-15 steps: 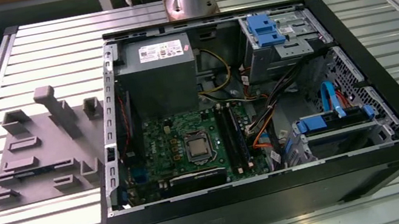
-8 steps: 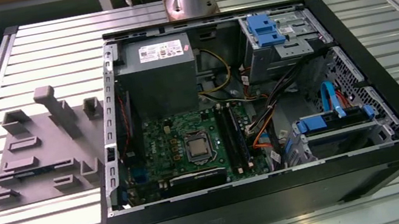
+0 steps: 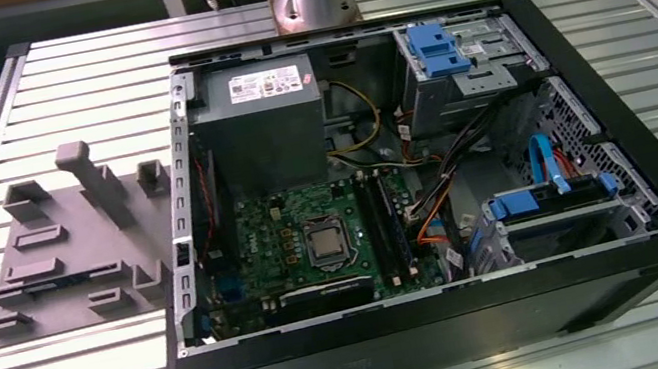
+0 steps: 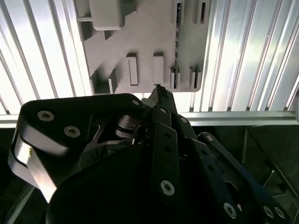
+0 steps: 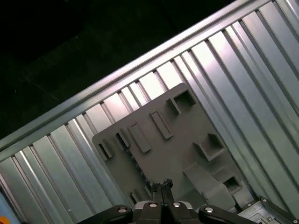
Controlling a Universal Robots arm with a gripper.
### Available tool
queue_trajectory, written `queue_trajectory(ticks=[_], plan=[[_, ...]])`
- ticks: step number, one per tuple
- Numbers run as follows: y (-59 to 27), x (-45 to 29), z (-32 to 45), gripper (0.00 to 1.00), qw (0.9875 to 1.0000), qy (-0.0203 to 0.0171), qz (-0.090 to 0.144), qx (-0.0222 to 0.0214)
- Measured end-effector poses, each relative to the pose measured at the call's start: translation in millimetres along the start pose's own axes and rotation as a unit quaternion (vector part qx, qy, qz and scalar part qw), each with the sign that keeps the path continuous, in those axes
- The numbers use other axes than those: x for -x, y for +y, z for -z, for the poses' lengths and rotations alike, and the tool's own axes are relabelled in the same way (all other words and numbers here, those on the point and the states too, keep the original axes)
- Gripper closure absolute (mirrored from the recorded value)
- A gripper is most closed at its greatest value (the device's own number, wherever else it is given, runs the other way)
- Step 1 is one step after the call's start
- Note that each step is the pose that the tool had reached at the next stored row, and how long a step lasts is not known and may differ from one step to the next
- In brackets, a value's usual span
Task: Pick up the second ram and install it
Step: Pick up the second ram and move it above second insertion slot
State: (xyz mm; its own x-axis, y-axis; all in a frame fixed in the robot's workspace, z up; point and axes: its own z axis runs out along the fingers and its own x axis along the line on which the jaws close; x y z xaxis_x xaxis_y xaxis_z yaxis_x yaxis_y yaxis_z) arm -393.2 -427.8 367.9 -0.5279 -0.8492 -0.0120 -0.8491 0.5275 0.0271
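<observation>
Likely light, stiff and fragile, the second ram (image 4: 176, 51) stands edgewise near the gray holder (image 4: 140, 37) edge; best pinched across its faces; gripper (image 4: 159, 88) drawn together, empty

Overhead light, as I see it, glares off the table (image 3: 655, 36) slats, whitest in the second wrist view, gripper (image 4: 159, 88) silhouetted; the case (image 3: 462, 323) interior lies shadowed.

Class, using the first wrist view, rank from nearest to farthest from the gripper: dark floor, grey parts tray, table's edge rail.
1. The grey parts tray, just beneath the gripper.
2. The table's edge rail, beyond the tray.
3. The dark floor, past the rail.
</observation>
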Motion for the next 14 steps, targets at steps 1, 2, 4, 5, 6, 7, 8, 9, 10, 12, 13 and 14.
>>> queue_trajectory(ticks=[1, 2, 4, 5, 6, 7, 8, 9, 10, 12, 13, 14], plan=[[0.0, 0.0, -0.1, 0.89, 1.0000, 0.0001, 0.005, 0.0000], [0.0, 0.0, -0.2, 0.89, 0.9999, 0.0002, 0.011, 0.0000], [0.0, 0.0, -0.3, 0.89, 0.9998, 0.0004, 0.021, 0.0000], [0.0, 0.0, -0.3, 0.89, 0.9997, 0.0005, 0.026, 0.0000], [0.0, 0.0, -0.4, 0.89, 0.9995, 0.0006, 0.030, 0.0000], [0.0, 0.0, -0.5, 0.89, 0.9994, 0.0007, 0.035, 0.0000], [0.0, 0.0, -0.5, 0.89, 0.9992, 0.0008, 0.041, 0.0001], [0.0, 0.0, -0.6, 0.89, 0.9990, 0.0009, 0.045, 0.0001], [0.0, 0.0, -0.6, 0.89, 0.9987, 0.0010, 0.050, 0.0001], [0.0, 0.0, -0.7, 0.89, 0.9982, 0.0012, 0.060, 0.0001], [0.0, 0.0, -0.8, 0.89, 0.9979, 0.0013, 0.065, 0.0001], [0.0, 0.0, -0.9, 0.89, 0.9975, 0.0014, 0.070, 0.0001]])
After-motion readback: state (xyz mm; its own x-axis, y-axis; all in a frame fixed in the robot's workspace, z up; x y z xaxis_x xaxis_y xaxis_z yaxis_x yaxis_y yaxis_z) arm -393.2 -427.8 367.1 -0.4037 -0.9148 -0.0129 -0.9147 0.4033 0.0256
